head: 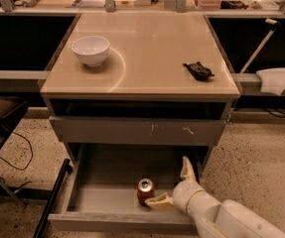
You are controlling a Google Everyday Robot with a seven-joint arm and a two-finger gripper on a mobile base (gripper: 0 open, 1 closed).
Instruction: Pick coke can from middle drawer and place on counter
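Pincer (pixel 172 185) gapes wide at lower centre, just beside the upright coke can (pixel 145 190) in the middle drawer (pixel 107 182); grasp, lift and desk (pixel 152 53) placement are not yet done.

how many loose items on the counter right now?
2: a white bowl back left on the counter, a black lumpy object at its right. The coke can stands in the middle drawer, claw open beside it.

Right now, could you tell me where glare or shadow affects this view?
In the camera view, the counter shows a sheen and a pale arc beside the bowl; the gap under it is black shadow; the middle drawer is dim, yet the coke can and the open gripper beside it are plainly visible.
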